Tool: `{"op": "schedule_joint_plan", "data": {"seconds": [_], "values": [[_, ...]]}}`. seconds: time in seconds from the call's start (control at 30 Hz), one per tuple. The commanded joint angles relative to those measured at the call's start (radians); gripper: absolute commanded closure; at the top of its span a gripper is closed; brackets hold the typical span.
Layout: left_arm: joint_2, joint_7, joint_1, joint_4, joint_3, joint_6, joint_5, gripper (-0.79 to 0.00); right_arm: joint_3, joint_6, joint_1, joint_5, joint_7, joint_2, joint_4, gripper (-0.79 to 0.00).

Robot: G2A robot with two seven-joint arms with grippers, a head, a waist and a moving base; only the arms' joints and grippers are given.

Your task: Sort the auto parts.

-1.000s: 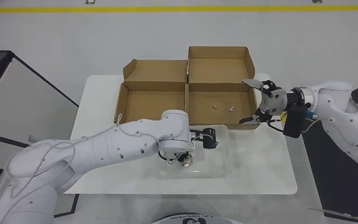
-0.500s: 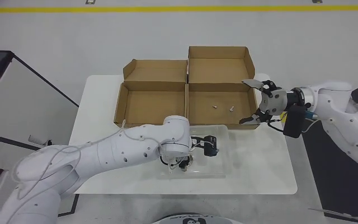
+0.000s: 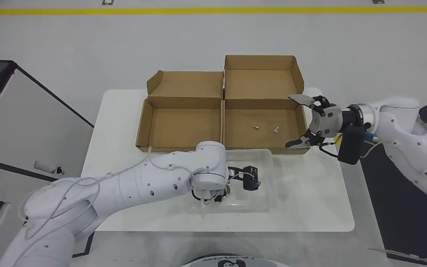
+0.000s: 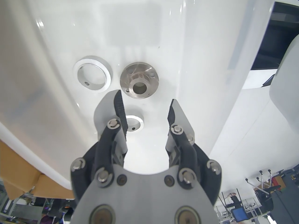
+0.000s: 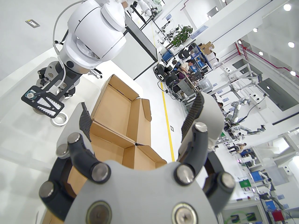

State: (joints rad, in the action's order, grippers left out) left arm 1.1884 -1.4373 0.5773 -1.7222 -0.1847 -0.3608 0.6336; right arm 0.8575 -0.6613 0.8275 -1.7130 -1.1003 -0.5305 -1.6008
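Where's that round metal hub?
Left wrist view: the hub lies in the clear tray, just beyond the open left gripper, beside a silver ring.

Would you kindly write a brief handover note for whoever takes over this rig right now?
Left pincer: open, holding nothing, poised over the flanged hub in the clear tray.
Right pincer: open, holding nothing, at the outer side of the right box.
The tray also holds two metal rings, one partly hidden.
Done: two small parts lie in the right box.
Left: hub and rings are not yet sorted; the left box probably awaits some of them.
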Motion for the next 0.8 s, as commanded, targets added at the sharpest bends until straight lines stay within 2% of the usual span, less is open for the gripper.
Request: {"op": "schedule_joint_plan", "data": {"seconds": [0.0, 0.2, 0.4, 0.7, 0.77], "values": [[0.003, 0.003, 0.004, 0.006, 0.000, -0.005, 0.004, -0.425, 0.000, 0.000, 0.000, 0.000, 0.000, 0.000, 0.000, -0.785], [0.013, 0.035, 0.012, 0.026, -0.004, -0.029, 0.027, -0.474, 0.000, 0.000, 0.000, 0.000, 0.000, 0.000, 0.000, -0.785], [0.028, 0.057, 0.019, 0.061, 0.001, -0.051, 0.060, -0.431, 0.000, 0.000, 0.000, 0.000, 0.000, 0.000, 0.000, -0.785], [0.044, 0.073, 0.034, 0.107, 0.002, -0.079, 0.076, -0.422, 0.000, 0.000, 0.000, 0.000, 0.000, 0.000, 0.000, -0.785], [0.047, 0.075, 0.037, 0.114, 0.001, -0.084, 0.079, -0.397, 0.000, 0.000, 0.000, 0.000, 0.000, 0.000, 0.000, -0.785]]}}
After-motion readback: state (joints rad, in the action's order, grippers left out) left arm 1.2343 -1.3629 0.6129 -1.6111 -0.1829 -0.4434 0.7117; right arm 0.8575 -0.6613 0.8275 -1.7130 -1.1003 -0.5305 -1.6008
